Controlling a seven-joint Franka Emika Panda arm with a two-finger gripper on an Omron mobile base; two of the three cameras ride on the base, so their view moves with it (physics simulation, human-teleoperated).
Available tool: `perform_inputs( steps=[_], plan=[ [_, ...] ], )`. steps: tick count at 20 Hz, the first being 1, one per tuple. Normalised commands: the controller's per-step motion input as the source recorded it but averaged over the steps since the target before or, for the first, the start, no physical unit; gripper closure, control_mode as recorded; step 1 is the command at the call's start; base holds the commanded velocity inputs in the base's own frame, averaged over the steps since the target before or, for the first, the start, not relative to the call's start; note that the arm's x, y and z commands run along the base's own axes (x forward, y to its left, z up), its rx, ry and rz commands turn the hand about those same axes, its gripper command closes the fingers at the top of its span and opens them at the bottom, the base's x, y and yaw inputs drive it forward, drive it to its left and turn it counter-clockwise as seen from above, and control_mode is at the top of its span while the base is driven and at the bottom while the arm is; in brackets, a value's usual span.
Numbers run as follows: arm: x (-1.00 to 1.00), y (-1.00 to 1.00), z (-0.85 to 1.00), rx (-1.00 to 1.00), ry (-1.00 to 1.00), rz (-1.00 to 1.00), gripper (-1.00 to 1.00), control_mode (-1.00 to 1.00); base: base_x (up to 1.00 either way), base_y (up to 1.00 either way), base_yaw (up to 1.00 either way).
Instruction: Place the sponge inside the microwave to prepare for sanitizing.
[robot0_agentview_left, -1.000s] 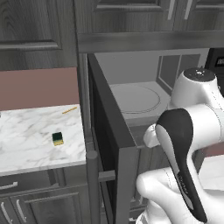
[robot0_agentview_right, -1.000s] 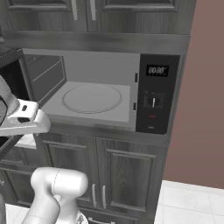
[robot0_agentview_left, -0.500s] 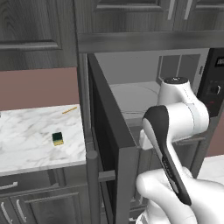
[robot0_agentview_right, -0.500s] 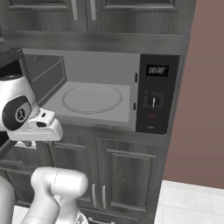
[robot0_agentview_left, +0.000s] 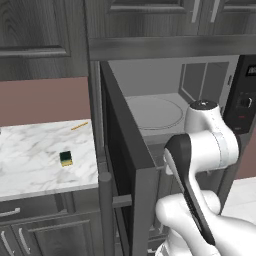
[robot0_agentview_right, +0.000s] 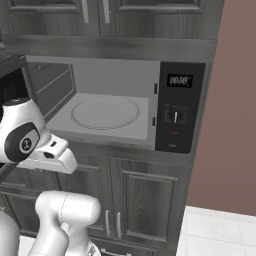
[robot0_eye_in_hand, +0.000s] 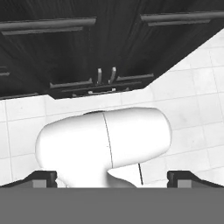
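Note:
The sponge (robot0_agentview_left: 66, 158), a small block with a dark green top over yellow, lies on the marble counter (robot0_agentview_left: 35, 170) to the left of the microwave (robot0_agentview_left: 150, 80). The microwave's door (robot0_agentview_left: 120, 165) stands swung wide open, and its light grey inside holds a bare round turntable (robot0_agentview_right: 105, 112). In the hand view my gripper (robot0_eye_in_hand: 111, 179) is open, its two dark fingertips (robot0_eye_in_hand: 41, 178) far apart with nothing between them. It looks down at the floor tiles and the lower cabinets. My white arm (robot0_agentview_left: 205, 145) is folded in front of the microwave's opening, well to the right of the sponge.
A thin yellow-orange stick (robot0_agentview_left: 79, 125) lies at the back of the counter. The microwave's black control panel (robot0_agentview_right: 177, 112) sits right of the cavity. Dark cabinet doors (robot0_agentview_right: 140, 205) stand below the oven, and the open door's edge juts out between the arm and the counter.
The arm has swung and folded lower in front of the microwave, leftward in the left base view and further into the right base view. The gripper stayed open, and the sponge has not moved.

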Motion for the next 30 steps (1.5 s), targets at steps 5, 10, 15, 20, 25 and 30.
perform_inputs(
  steps=[5,10,15,20,25,30],
  plan=[
    [0.00,-0.09,-0.01,0.00,0.09,0.00,-1.00,-1.00,0.00,0.00,0.00],
    [0.00,0.00,-0.03,0.00,0.05,0.03,-1.00,-1.00,0.00,0.00,0.00],
    [0.00,0.00,0.00,0.00,0.00,0.01,-1.00,-1.00,0.00,0.00,0.00],
    [0.00,0.00,0.00,0.00,0.00,0.00,-1.00,-1.00,0.00,0.00,0.00],
    [0.00,0.00,0.00,0.00,0.00,0.00,-1.00,-1.00,0.00,0.00,0.00],
    [0.00,0.00,0.00,0.00,0.00,0.00,-1.00,1.00,-0.12,0.00,-0.02]
  ],
)
